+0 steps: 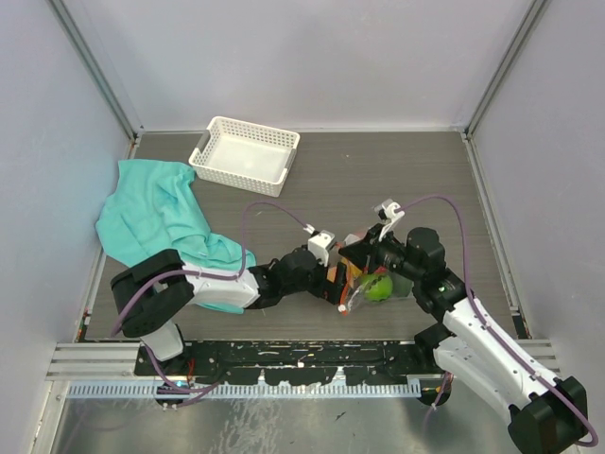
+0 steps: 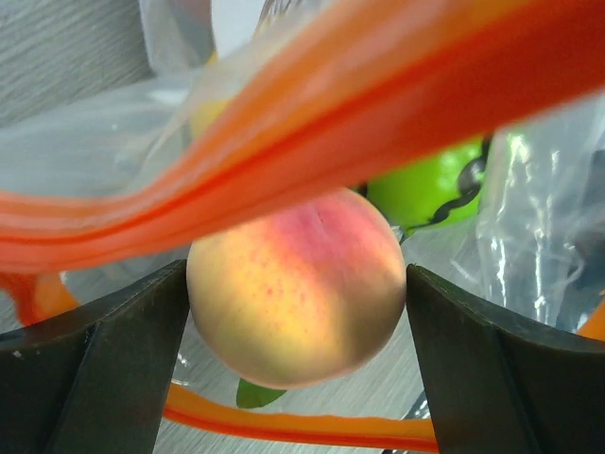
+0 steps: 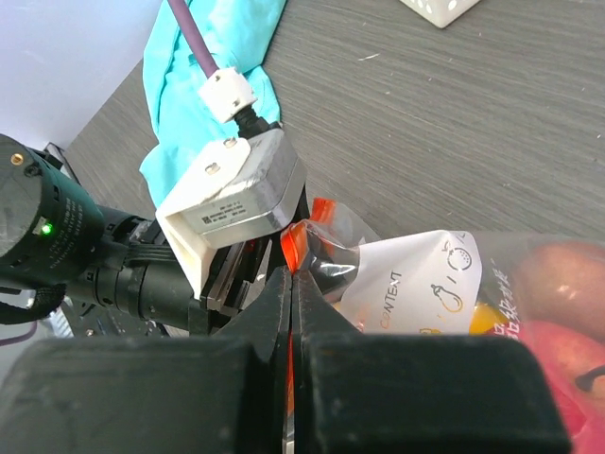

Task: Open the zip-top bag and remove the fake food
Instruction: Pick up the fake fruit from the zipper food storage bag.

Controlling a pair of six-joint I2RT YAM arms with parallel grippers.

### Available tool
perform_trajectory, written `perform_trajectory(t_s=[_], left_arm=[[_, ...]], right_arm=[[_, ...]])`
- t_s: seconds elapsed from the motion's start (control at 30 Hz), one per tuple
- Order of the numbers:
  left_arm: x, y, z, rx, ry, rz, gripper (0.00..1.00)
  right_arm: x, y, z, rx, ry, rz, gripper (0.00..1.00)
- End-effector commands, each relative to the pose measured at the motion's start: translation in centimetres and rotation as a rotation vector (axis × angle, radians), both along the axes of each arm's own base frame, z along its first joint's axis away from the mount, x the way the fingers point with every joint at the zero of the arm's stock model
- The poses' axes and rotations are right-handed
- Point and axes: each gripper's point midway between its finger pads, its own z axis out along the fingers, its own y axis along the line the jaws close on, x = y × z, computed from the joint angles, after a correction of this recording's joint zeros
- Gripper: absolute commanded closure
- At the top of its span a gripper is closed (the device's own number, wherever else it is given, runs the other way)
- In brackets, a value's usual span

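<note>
Right pincer (image 3: 291, 276) pinches the bag (image 3: 411, 284) shut-tight by its orange strip (image 2: 331, 123) at the strip's far end, left pincer (image 1: 333, 276) gapes around the peach (image 2: 296, 288) inside, so close squarely across its widest part, then draw out under the strip.

left wrist: zipper strip (image 2: 312, 142) blurred, too close. green fruit (image 2: 425, 189) half hidden behind strip. right wrist: white basket (image 3: 437, 8) cut by top edge, red fruit (image 3: 567, 364) by right edge.
</note>
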Motion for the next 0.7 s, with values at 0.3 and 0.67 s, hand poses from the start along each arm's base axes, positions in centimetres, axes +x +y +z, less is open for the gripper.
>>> perform_trajectory(t_s=[0.3,0.67], left_arm=[[0.7,-0.6,0.1,-0.026,-0.190,-0.015,0.12],[1.1,-1.2,-2.0,0.014,-0.237,-0.036,0.12]], right_arm=[[-0.1,0.4,1.4,0.056,-0.017,0.005,1.00],[-0.8,0.0,-0.2,0.038,0.004,0.002,1.00]])
